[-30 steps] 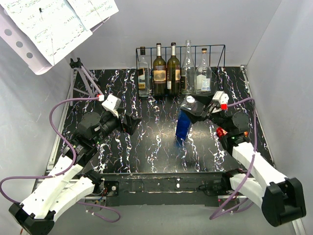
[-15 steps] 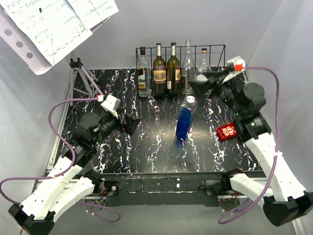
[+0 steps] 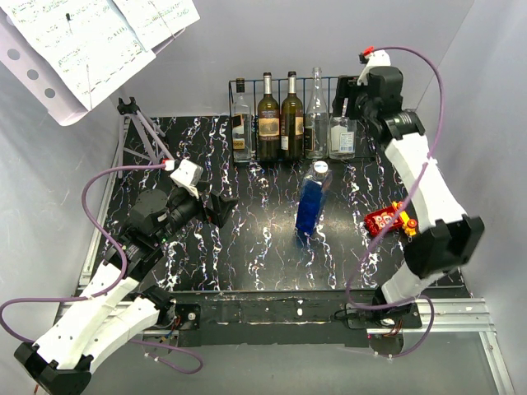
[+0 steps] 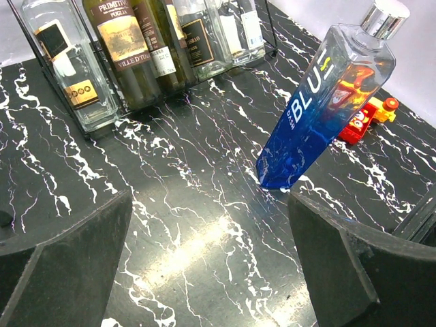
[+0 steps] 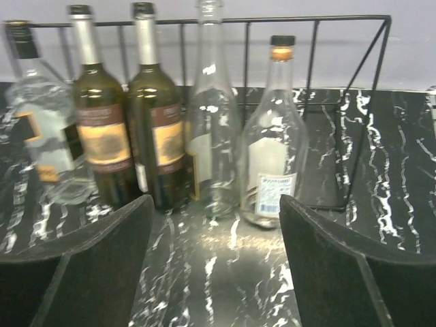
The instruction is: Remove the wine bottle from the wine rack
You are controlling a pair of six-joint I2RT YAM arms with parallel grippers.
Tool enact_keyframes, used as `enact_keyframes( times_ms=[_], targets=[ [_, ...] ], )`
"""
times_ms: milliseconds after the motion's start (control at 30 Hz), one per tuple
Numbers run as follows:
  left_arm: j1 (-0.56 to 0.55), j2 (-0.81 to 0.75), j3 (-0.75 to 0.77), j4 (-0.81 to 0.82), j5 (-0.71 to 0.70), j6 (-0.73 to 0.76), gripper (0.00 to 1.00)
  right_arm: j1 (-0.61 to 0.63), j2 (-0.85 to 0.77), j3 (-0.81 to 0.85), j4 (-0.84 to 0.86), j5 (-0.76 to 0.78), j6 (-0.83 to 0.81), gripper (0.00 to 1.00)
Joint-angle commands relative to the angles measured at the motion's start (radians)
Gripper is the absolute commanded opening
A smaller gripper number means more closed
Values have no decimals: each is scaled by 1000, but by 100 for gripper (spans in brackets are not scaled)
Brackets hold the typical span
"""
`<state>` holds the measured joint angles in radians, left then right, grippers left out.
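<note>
Black wire wine rack (image 5: pixel 313 19) is crowding the two dark wine bottles (image 5: pixel 158 136) between glass neighbours (image 5: pixel 212 136), so the right gripper (image 5: pixel 214 201), jaws spread and empty, is risking toppling them reaching in.

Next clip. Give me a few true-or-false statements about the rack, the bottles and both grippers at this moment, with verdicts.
1. Five bottles stand in the wine rack. True.
2. The blue bottle sits in the rack. False: it stands on the table, in front of the rack.
3. The right gripper is shut on a bottle. False: it is open and empty, facing the rack.
4. The left gripper is open and holds nothing. True.
5. A red toy car lies on the table. True.
</note>
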<state>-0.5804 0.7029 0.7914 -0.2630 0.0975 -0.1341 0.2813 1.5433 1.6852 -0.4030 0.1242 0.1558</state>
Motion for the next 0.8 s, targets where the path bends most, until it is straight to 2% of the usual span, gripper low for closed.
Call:
enact_keyframes(
  times_ms=[0,200,433,567,767],
  targets=[
    [-9,-13,0,-7,18,1,98,-51,168,194,-54,54,-76,79],
    [-13,-22,2,-8,16,5,98,-114,379,396,-51,-6,-82,74],
    [-13,-29,0,-8,5,10,98,-151,511,433,76,-148,-59,65],
    [-13,-23,2,-10,10,10,98,-152,573,453,144,-176,-56,66],
    [-13,-20,2,-12,8,13,98,-154,704,576,173,-158,-53,66]
  ],
)
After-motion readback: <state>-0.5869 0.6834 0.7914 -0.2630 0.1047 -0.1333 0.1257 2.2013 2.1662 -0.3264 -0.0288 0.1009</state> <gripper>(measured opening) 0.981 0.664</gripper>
